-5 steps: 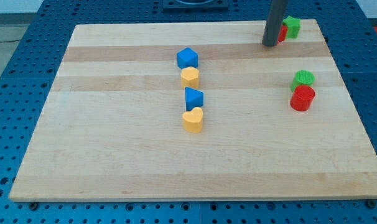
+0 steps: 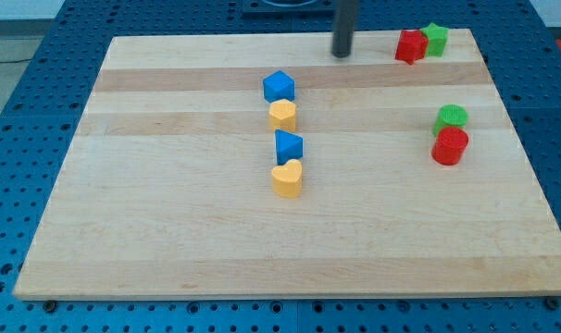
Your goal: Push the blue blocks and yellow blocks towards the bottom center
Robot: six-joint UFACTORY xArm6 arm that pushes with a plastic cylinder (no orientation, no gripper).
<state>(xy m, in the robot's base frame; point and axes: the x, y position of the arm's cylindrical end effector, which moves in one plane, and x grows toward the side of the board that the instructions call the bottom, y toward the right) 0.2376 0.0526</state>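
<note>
Camera view shows my tip, the lower end of a straight dark rod, standing on the pale wooden board near its top edge, a little right of centre. It is a plain rod, with no jaws to part or close, and it touches no block.

Four task blocks form a short column at the middle of the frame, below and to the left of my tip. At the column's top sits a blue block with angled faces; just under it, touching, is a small yellow block whose exact shape I cannot make out. Below that comes a second blue block with a pointed outline, and touching its lower edge is a yellow heart-shaped block.

At the upper right of the frame a red block sits against a green block, well to the right of my tip. Lower on the right side, a green cylinder touches a red cylinder just below it.

Around the board lies a blue perforated table.
</note>
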